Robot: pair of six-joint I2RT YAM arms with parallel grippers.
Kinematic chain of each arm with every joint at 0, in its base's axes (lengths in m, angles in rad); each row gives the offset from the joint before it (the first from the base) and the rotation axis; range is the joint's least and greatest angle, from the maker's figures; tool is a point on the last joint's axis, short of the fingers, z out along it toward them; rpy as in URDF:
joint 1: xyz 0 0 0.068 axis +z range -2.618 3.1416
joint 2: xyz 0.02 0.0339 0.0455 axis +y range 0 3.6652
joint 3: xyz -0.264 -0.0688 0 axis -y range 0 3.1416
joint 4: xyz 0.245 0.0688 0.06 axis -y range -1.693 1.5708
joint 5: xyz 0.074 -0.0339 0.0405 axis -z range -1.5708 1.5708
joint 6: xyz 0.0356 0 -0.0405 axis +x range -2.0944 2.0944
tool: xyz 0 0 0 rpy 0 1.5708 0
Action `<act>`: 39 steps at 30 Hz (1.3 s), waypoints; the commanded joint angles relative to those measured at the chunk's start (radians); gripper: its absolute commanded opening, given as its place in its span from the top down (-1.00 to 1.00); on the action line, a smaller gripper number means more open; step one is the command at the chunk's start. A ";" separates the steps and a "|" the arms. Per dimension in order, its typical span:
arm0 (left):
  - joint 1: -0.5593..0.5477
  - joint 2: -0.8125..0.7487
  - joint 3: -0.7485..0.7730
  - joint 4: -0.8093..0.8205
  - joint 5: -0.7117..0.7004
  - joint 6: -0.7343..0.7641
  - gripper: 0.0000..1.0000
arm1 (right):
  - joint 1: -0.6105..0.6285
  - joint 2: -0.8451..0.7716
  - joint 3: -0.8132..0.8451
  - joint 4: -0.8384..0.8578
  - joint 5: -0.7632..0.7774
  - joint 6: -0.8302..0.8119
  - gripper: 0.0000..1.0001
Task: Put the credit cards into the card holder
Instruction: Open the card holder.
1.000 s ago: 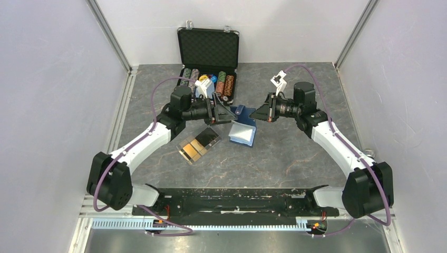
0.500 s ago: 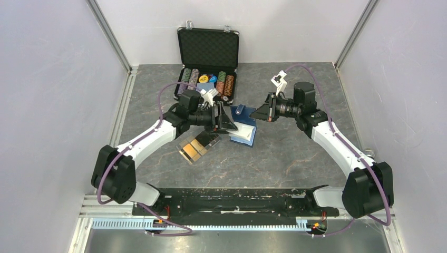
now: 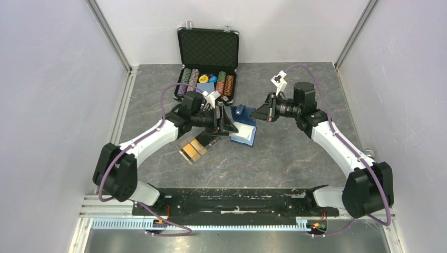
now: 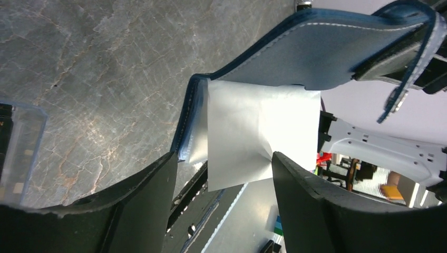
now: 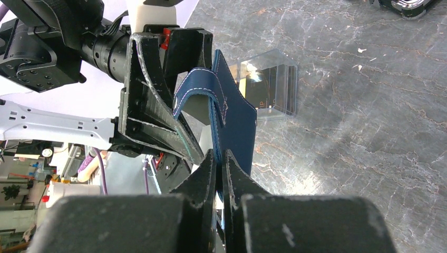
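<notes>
**Holding the holder open beside the cards**

Pinching the raised flap of the holder with the right pincer, both fingers pressed together on the navy leather with only the flap between them. Gripping that flap from the holder's far right side and holding it tilted up off the counter, with the other half hanging in the air above the stone.

Facing the holder from its left side with the left pincer, fingers spread wide and closed on nothing. Framing, between those fingers in the left wrist view, a white sheet that sticks out of the holder's inner fold. Overlapping the sheet's lower corner with one finger; touching it or only in front of it, cannot tell.

Showing a snap tab hanging from the outer edge of the raised flap, pale stitching along its border.

Resting the cards, some gold and some dark and glossy, in a clear tray just beside the holder, to its near left and under the left arm.

Standing an open chip case near the holder, behind it and toward the left, lid upright against the back wall.
</notes>
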 commanded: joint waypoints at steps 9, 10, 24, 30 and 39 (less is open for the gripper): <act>-0.030 0.004 0.029 -0.017 -0.045 0.073 -0.31 | -0.003 -0.024 0.000 0.025 -0.004 0.009 1.00; -0.031 0.007 0.028 -0.001 -0.035 0.063 -0.25 | -0.003 -0.024 -0.002 0.025 -0.004 0.008 1.00; -0.029 -0.046 0.001 0.155 -0.005 -0.060 0.04 | -0.003 -0.026 -0.012 0.016 -0.003 -0.001 1.00; -0.010 -0.072 -0.042 0.321 0.011 -0.162 -0.11 | -0.004 -0.027 -0.018 0.006 -0.004 0.009 1.00; 0.003 -0.038 -0.067 0.477 0.028 -0.240 -0.36 | -0.004 -0.014 -0.023 0.006 -0.012 0.098 1.00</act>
